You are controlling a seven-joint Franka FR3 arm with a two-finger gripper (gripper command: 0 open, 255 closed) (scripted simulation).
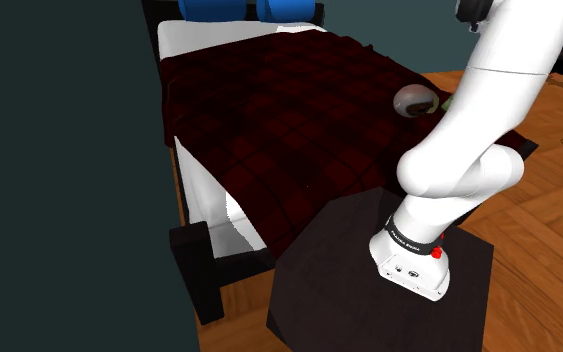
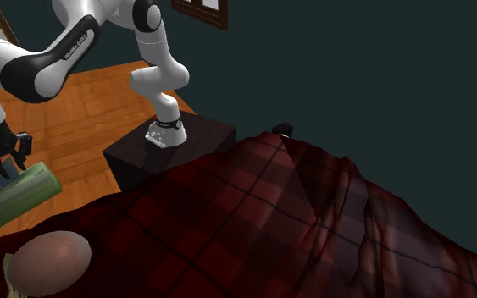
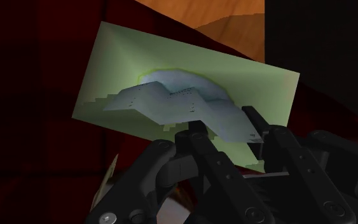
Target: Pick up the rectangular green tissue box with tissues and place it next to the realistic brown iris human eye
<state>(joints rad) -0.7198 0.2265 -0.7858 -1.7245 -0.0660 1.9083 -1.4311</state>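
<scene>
Tissue box (image 2: 18,196), pale green, sits tilted at the left edge of the second exterior view. The black gripper (image 2: 2,173) clamps it from above, by the edge of the dark red plaid blanket (image 2: 253,229). The eye (image 2: 48,262) lies in the lower left corner, near the box but apart. In the wrist view the fingers (image 3: 204,159) pinch the box by its tissue (image 3: 171,105). A wide stretch of blanket spreads rightward to rumpled folds, and wooden floor (image 2: 84,110) borders the bed at upper left.
</scene>
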